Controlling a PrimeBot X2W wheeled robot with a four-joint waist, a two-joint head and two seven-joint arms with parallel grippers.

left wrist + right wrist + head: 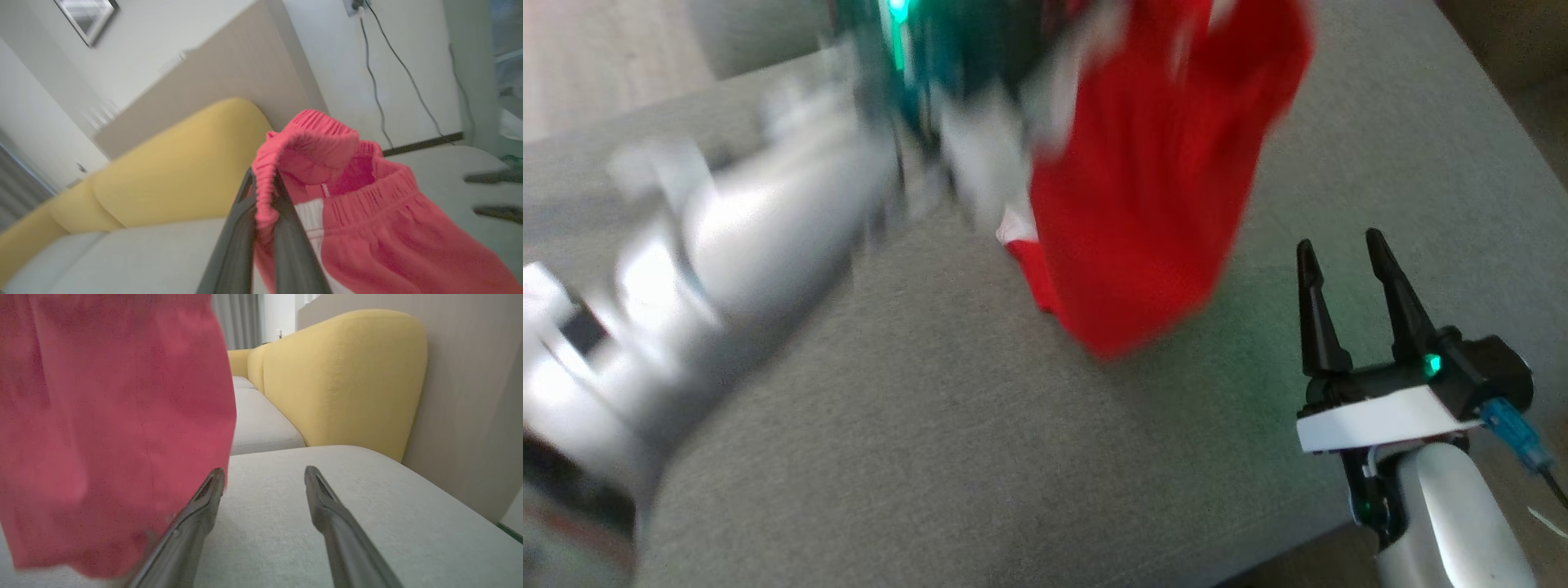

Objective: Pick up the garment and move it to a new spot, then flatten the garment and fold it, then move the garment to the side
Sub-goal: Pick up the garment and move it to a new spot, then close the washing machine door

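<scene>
Garment [1152, 204] red, hangs over grey cushion [931, 425], waistband pinched in L gripper [263, 181]. R gripper [1342, 245] jaws apart, empty, near garment.

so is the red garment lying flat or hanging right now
Hanging: the left gripper pinches its waistband, and the garment dangles over the grey cushion.

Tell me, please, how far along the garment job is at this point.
Done: the pickup; the left fingers are shut on the red garment at its elastic waistband, and it hangs over the grey cushion. In hand: carrying it to a new spot. Left: laying it down, flattening, folding and moving it aside; the right fingers stand open and empty beside it.
</scene>
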